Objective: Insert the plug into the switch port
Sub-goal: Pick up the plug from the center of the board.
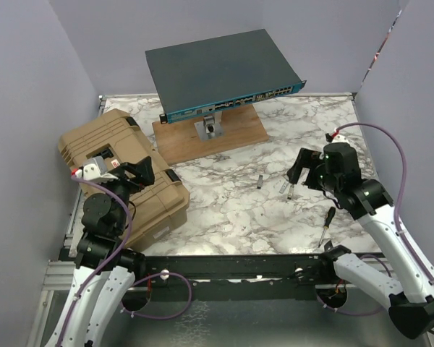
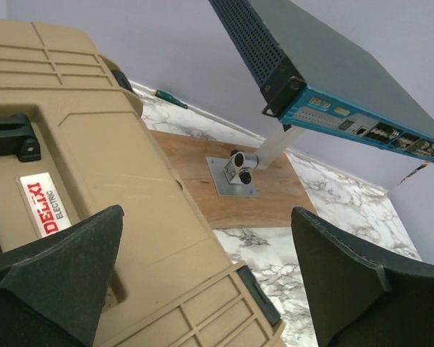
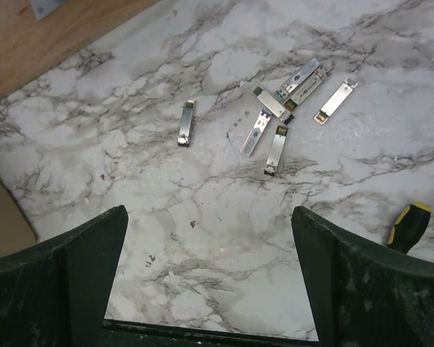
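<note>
Right claw (image 3: 210, 278), wide open and empty, hangs above scattered plugs (image 3: 275, 150) on the surface (image 3: 202, 195). Left claw (image 2: 206, 278), also open and empty, hangs over a case (image 2: 130, 181), facing the switch (image 2: 362, 79).

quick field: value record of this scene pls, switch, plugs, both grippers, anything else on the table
switch: dark grey box, teal front, held tilted on a bracket above the wooden board
plugs: several small metal modules lying loose on the table, one apart from the cluster, none held
left gripper: open, empty, over the tan case
right gripper: open, empty, above the table near the plugs
screwdriver: yellow and black handle, lying on the table near the plugs
</note>
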